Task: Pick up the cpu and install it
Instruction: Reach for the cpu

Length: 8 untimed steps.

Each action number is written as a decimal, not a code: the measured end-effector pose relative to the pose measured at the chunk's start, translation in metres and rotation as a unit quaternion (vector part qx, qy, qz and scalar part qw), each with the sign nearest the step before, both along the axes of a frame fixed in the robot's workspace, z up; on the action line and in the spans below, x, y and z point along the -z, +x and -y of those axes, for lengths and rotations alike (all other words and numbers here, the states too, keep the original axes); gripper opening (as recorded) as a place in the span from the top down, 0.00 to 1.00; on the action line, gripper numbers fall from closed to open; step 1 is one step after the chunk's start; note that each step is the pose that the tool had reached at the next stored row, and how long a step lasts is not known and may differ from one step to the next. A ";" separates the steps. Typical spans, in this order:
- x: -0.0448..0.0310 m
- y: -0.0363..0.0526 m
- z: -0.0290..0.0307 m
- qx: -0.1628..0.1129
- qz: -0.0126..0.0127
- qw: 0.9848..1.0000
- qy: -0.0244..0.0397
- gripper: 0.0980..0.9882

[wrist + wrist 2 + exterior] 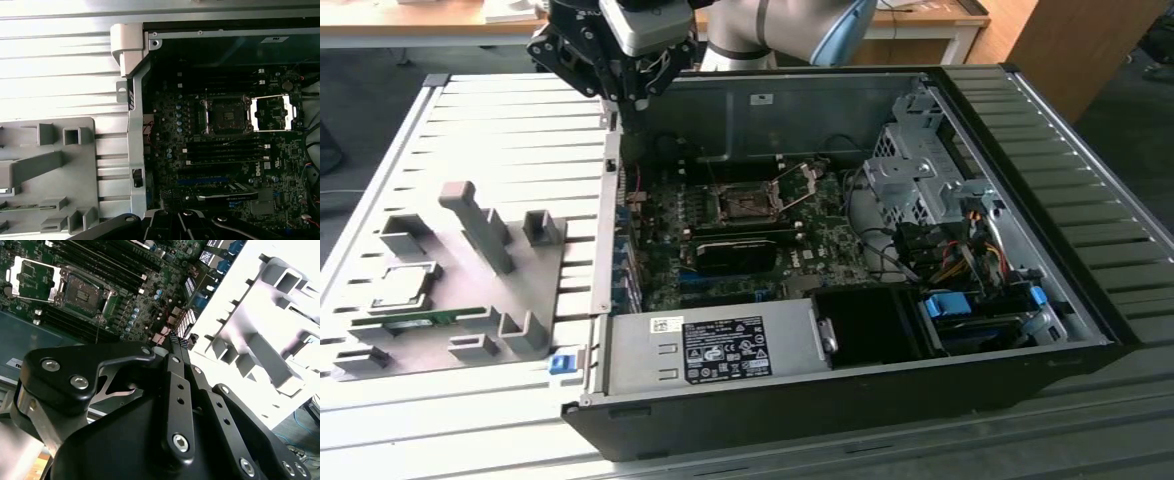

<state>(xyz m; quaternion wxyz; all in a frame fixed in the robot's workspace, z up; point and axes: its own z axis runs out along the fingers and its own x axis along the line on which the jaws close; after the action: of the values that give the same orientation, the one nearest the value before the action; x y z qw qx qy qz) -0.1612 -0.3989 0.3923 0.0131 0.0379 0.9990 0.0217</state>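
**A robotics lab bench set up for computer assembly**

An open desktop computer case (854,400) lies on its side on a slatted metal workbench (507,130), with its motherboard (674,275) exposed. Beside it sits a grey plastic fixture plate (467,295) whose upright blocks hold loose parts. An industrial robot arm (781,30) stands at the bench's far edge. Behind it are pale wooden desks (414,35) and a wooden cabinet (1067,50) on a dark floor.

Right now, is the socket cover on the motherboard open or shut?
Open. In the first wrist view the cover lies flipped beside the bare socket.
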 end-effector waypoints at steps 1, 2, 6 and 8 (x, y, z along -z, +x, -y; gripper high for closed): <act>0.0000 -0.0004 0.0000 0.000 0.000 1.000 0.000 0.99; 0.0000 -0.0007 0.0000 0.000 0.000 1.000 0.000 0.99; 0.0000 -0.0024 0.0000 0.000 0.000 1.000 0.000 0.99; 0.0001 -0.0032 0.0000 0.000 0.000 1.000 0.000 0.99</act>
<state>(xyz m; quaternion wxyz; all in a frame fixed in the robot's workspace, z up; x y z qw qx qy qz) -0.1645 -0.3989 0.3922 0.0131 0.0379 0.9990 0.0217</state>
